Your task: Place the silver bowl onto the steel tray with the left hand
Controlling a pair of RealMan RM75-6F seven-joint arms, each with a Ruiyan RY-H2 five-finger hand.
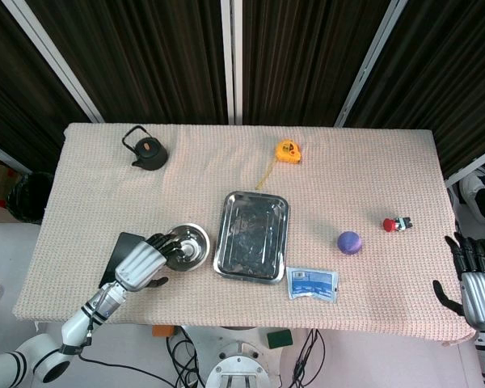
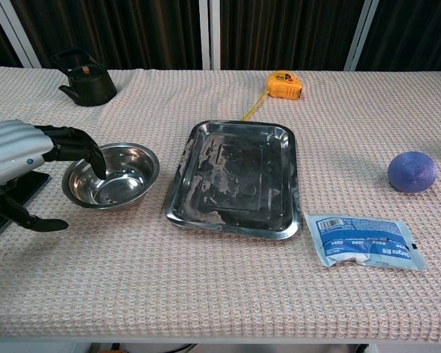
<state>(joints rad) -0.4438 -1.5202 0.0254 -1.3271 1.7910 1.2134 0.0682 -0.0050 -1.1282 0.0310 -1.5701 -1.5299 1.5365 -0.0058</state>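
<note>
Currently left robot hand (image 2: 29, 158) hooks fingers over silver bowl (image 2: 112, 176) rim, thumb outside, grip not closed. Pinch firmly, lift, move to steel tray (image 2: 239, 180).

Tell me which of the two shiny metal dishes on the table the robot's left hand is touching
The round silver bowl, not the rectangular steel tray. The left hand has fingers dipping over the bowl's rim, while the tray sits untouched just beside it.

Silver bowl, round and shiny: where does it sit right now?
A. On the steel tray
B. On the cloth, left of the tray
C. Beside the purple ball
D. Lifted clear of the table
B: the round silver bowl rests on the woven cloth left of the rectangular steel tray, with the left hand's fingers reaching over its rim.
</note>
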